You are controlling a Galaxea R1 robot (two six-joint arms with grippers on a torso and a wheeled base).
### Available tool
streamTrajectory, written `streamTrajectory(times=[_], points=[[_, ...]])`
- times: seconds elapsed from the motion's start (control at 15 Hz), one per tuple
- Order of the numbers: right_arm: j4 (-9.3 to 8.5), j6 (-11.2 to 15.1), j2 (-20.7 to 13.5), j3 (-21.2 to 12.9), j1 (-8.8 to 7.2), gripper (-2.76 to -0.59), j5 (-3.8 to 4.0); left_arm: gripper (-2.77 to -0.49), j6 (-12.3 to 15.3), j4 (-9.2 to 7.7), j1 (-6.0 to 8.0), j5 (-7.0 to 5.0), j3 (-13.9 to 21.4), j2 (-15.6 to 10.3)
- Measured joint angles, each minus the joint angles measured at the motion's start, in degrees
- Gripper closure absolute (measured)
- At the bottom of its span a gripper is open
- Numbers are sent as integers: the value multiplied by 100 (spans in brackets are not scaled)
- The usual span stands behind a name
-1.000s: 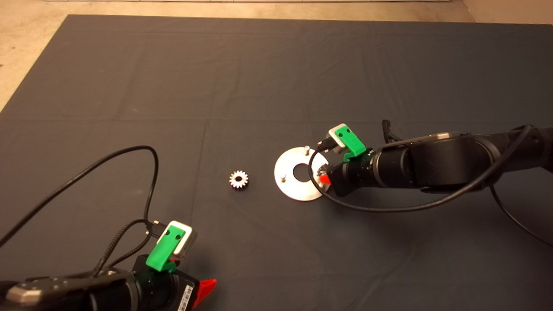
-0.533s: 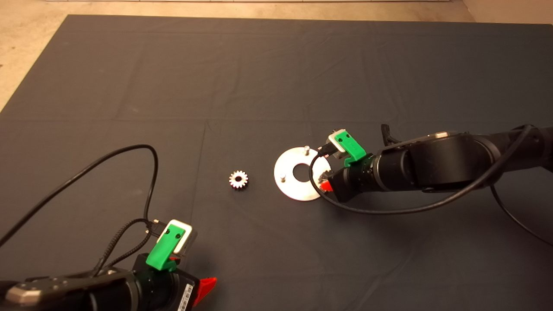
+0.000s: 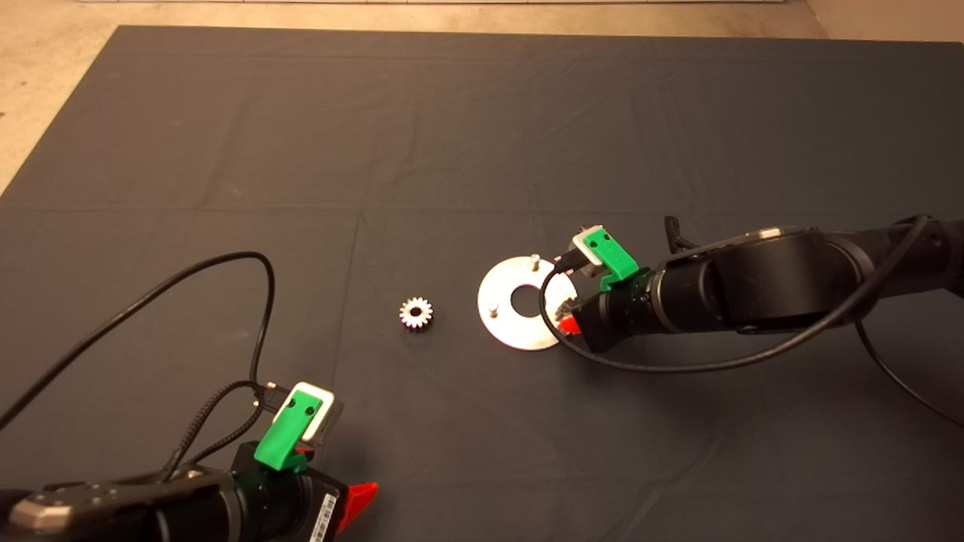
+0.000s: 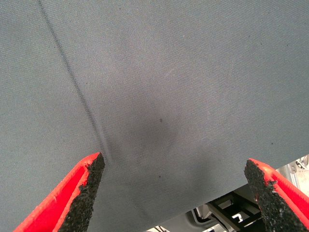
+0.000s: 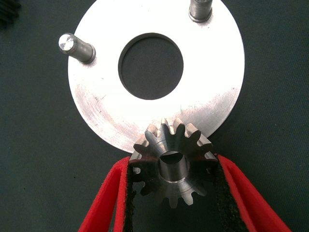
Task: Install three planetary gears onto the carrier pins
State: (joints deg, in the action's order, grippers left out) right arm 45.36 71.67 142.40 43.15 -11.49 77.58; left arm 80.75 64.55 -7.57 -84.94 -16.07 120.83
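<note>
Now my right gripper (image 5: 173, 193) pinches one planetary gear (image 5: 173, 162) between both pads, at the near edge of the round plate (image 5: 212, 92). Two carrier pins (image 5: 75, 47) stand bare. Another gear (image 3: 416, 312) lies on the mat (image 3: 452, 135), just beside the plate. My left gripper (image 4: 174, 193) hangs wide open, empty.

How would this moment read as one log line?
right gripper: holding gear at plate edge | spare gear: on mat | left gripper: open, idle
</note>
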Motion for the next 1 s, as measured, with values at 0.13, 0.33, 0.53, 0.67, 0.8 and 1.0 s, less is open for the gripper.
streamTrajectory(times=[0.13,0.33,0.53,0.67,0.8,1.0], points=[[-23,-1,0,0,0,-94,0,-206,1,0,0,0,0,0],[-33,-1,0,0,0,-94,0,-206,45,0,0,0,0,0],[-46,-1,0,0,3,-94,1,-206,48,16,0,0,0,0],[-46,-1,0,0,3,-94,3,-206,63,46,0,0,0,0],[-46,-3,0,0,3,-94,10,-206,72,50,0,0,0,0],[-46,-4,0,0,3,-94,23,-206,122,57,0,0,0,0]])
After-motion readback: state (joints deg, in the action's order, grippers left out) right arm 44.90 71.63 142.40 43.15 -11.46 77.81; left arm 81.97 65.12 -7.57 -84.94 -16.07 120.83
